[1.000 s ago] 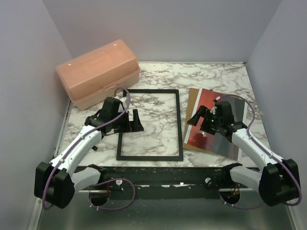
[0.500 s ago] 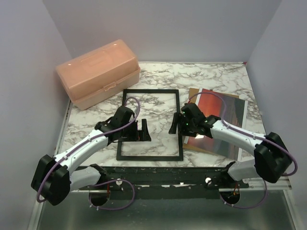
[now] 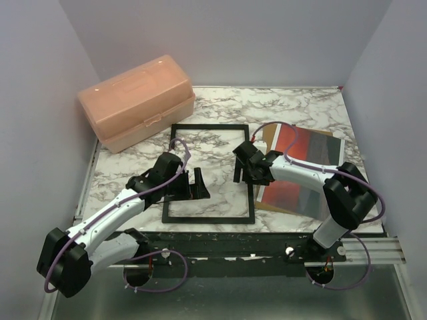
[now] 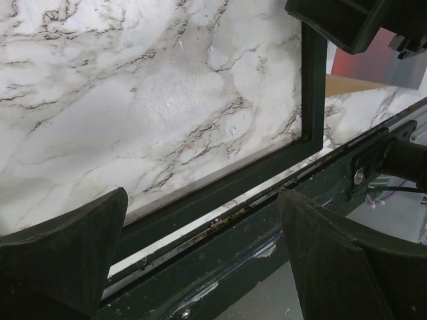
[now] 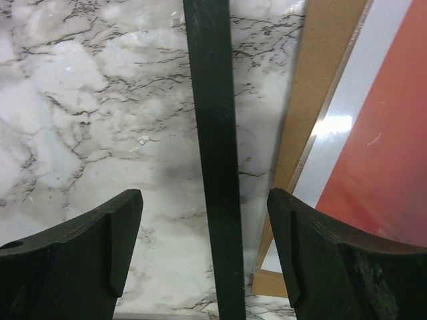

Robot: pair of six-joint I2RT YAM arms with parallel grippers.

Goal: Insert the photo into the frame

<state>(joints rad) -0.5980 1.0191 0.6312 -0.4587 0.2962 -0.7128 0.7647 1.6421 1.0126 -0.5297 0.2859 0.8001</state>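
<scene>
Black frame lies flat mid-table, photo at its 3 o'clock on the board. My right gripper straddles the frame's right rail, jaws open, probably not touching. Left gripper hangs wide open inside the frame.

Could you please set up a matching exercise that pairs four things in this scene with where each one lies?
Things:
1. the frame
2. the photo
3. backing board
4. peach box

Places:
A. far left corner
B. underneath the photo
C. flat in the middle
D. right side, on top of the brown board

Pairs: 1-C, 2-D, 3-B, 4-A
</scene>
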